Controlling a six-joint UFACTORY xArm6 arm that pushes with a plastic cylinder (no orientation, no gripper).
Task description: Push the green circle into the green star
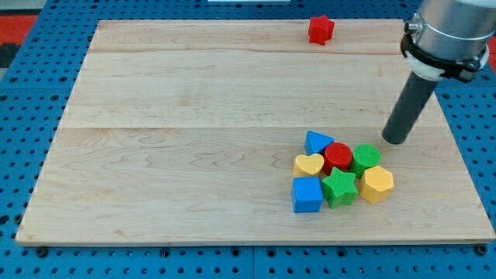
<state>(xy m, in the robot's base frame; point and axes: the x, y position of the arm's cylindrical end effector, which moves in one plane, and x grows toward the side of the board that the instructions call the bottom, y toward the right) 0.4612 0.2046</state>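
On the wooden surface (194, 155), taking the green star (339, 188) as landmark: a yellow heart (308, 164) and blue cube (307, 194) sit to its left, the red cylinder (338, 157) just above. The green circle (366, 158) sits up-right of it, apparently touching it. I have no jaws, only my tip (394, 140), parked just up-right of the circle, well placed to shove it starward.

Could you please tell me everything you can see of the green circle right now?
The green circle is a small, matte green round block lying flat at the cluster's upper right. It touches the red circle on the view's left and the yellow hexagon below; the green star sits diagonally below-left. My tip stands just up-right, apparently apart.
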